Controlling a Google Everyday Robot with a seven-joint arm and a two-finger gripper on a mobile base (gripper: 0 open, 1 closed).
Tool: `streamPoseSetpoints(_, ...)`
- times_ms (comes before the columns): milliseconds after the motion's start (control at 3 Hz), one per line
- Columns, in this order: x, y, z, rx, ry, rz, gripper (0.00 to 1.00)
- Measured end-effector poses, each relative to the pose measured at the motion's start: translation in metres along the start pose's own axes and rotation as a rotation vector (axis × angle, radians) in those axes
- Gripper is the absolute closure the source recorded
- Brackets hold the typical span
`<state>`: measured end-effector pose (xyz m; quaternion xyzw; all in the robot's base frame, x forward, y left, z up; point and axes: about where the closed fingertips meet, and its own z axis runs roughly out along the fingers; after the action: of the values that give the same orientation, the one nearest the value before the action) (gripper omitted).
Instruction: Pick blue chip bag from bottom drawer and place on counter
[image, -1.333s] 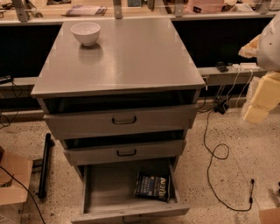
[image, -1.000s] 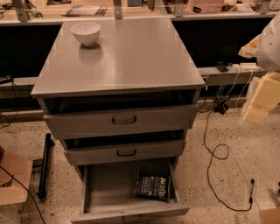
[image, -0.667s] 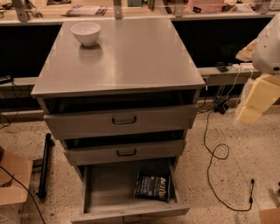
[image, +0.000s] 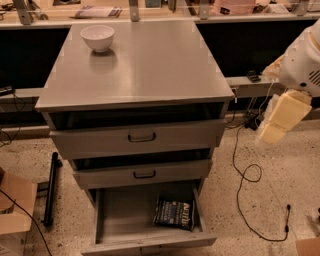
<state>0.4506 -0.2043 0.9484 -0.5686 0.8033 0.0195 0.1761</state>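
The blue chip bag (image: 174, 212) lies flat at the right side of the bottom drawer (image: 120, 216), which is pulled open near the floor. The counter (image: 145, 65) is the grey metal top of the cabinet, and a white bowl (image: 97, 37) stands on its far left corner. My gripper (image: 280, 120), a cream-coloured piece under the white arm, hangs at the right edge of the view. It is to the right of the cabinet higher than the counter, well above and right of the bag.
Two wider grey drawers with black handles (image: 141, 136) (image: 144, 174) stand slightly open above the bottom one. Black cables (image: 245, 170) trail on the floor at the right. A cardboard box (image: 15, 207) and a black bar (image: 50, 187) lie at the left. A tan bench (image: 165, 12) runs behind.
The arm with the gripper has shifted a little to the left and down, closer to the cabinet's right side. The bag, drawers and bowl have not moved.
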Motion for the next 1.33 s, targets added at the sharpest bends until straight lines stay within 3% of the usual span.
streamPoseSetpoints(333,0.0,0.003,0.021,-0.018,0.0,0.052,0.0)
streamPoseSetpoints(667,-0.007,0.023,0.098,-0.074,-0.001,0.174,0.0)
streamPoseSetpoints(1000,-0.011,0.035,0.146,-0.107,-0.002,0.235,0.0)
streamPoseSetpoints(1333,-0.01,0.05,0.203,-0.174,-0.027,0.288,0.0)
